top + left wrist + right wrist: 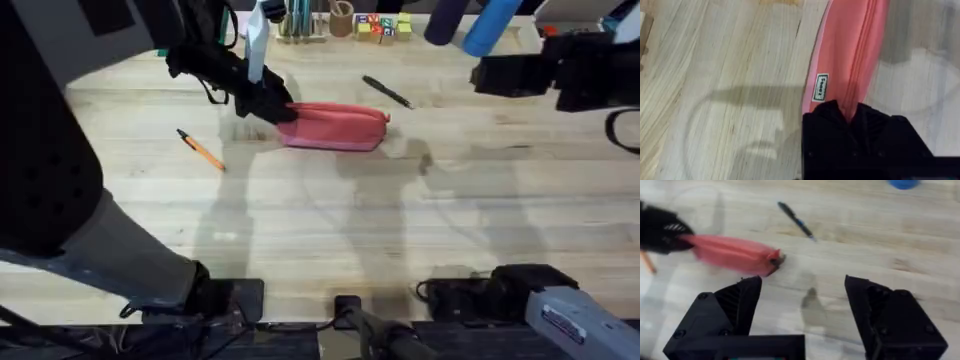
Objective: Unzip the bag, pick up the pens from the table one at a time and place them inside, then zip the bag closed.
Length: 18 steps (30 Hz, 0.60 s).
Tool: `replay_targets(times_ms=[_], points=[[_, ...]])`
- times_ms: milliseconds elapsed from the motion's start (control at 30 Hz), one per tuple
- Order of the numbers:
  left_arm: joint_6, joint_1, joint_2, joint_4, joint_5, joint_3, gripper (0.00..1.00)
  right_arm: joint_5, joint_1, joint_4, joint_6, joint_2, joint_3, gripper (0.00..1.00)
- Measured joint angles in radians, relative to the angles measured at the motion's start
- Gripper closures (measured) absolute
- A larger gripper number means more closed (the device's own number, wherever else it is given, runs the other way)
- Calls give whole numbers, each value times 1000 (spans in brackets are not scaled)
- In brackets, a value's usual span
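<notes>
Teal pens in holder point(298, 22), tape roll point(342, 18), coloured blocks point(383, 27).

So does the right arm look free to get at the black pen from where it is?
Probably yes. The right gripper has its fingers open and holds nothing, and the black pen lies alone on bare table beyond the bag's right end. The left gripper is busy at the bag's other end.

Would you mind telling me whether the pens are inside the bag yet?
Not yet. The orange pen and the black pen both lie on the table, either side of the bag.
</notes>
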Motion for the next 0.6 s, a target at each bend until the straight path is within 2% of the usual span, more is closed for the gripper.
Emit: replay_targets(times_ms=[300, 600], points=[[0, 0, 0, 0, 0, 0, 958, -251, 0, -36, -244, 96, 1, 6], [0, 0, 0, 0, 0, 0, 958, -274, 0, -41, -412, 127, 1, 6]])
